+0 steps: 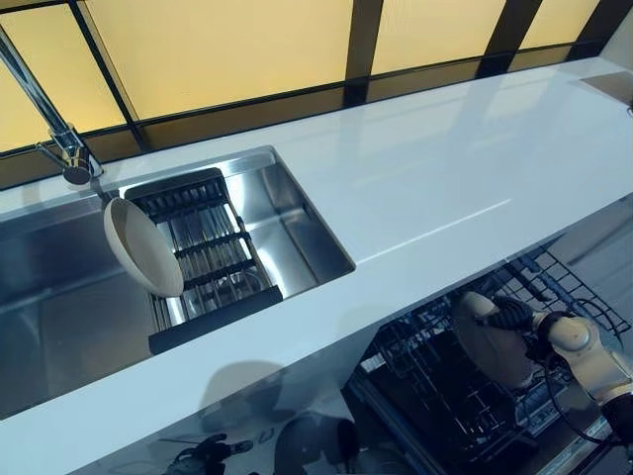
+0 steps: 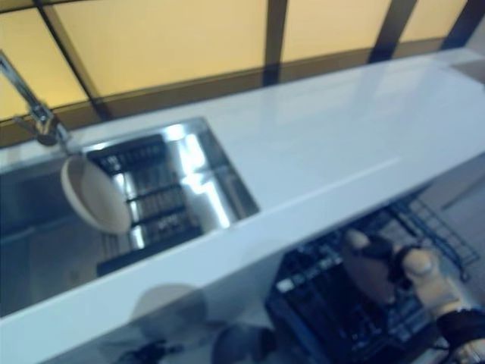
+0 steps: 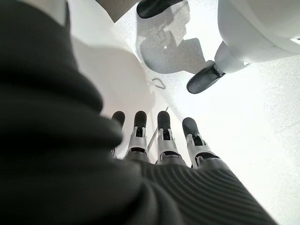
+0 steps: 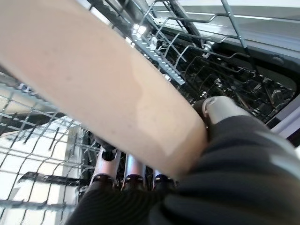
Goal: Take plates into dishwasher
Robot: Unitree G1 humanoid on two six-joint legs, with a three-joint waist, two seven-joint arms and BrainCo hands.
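My right hand [image 1: 516, 317] is shut on a beige plate [image 1: 488, 344] and holds it on edge over the open dishwasher's wire rack [image 1: 559, 282], below the counter's front edge. In the right wrist view the plate [image 4: 93, 84] slants across the picture, my thumb [image 4: 220, 110] lies on its rim and my fingers [image 4: 126, 168] are under it, with the rack's tines [image 4: 211, 70] just beyond. A second beige plate [image 1: 143, 247] stands on edge in the black drying rack [image 1: 203, 247] in the sink. My left hand [image 1: 203, 455] hangs low beside the counter, fingers [image 3: 164, 136] straight and empty.
The steel sink [image 1: 59, 327] is set in the white counter [image 1: 445, 178], with a faucet [image 1: 49, 119] at its back left. Yellow window panels run behind the counter. The dishwasher's rack is pulled out under the counter's right part.
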